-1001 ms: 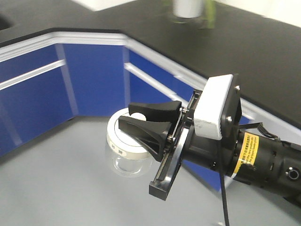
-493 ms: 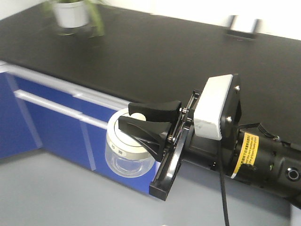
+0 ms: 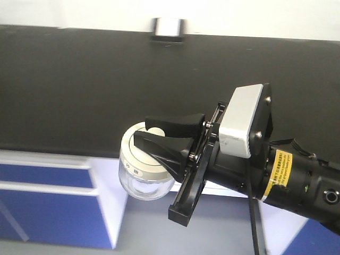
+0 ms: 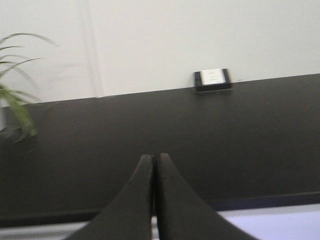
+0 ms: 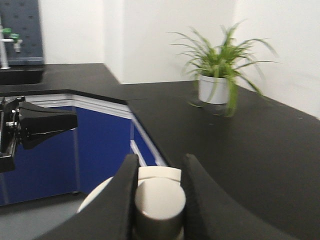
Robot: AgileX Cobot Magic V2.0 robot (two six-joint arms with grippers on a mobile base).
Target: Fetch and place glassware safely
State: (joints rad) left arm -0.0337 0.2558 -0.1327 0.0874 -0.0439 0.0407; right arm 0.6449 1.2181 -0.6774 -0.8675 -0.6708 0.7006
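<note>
- Jar [image 3: 144, 170] gripped in my right hand [image 3: 142, 129], in front of the worktop [image 3: 79, 85] edge, above the drawers [image 3: 48, 186].
- Small box [image 3: 168, 27] at the worktop's rear, against the wall.
- Potted plant [image 5: 215, 75] on the worktop, beyond the jar.

The small squat clear glass jar [image 3: 143, 186] is smooth, shiny glass you can see through. Its round cream-white lid [image 3: 130, 151] looks like smooth plastic, a little shiny. The right gripper [image 3: 142, 130] has dull black plastic fingers [image 3: 178, 124]. The white box on the wrist [image 3: 241, 119] is smooth plastic. The long black worktop [image 3: 79, 79] looks dull and flat. The blue cupboard fronts [image 3: 48, 223] look smooth.
</note>
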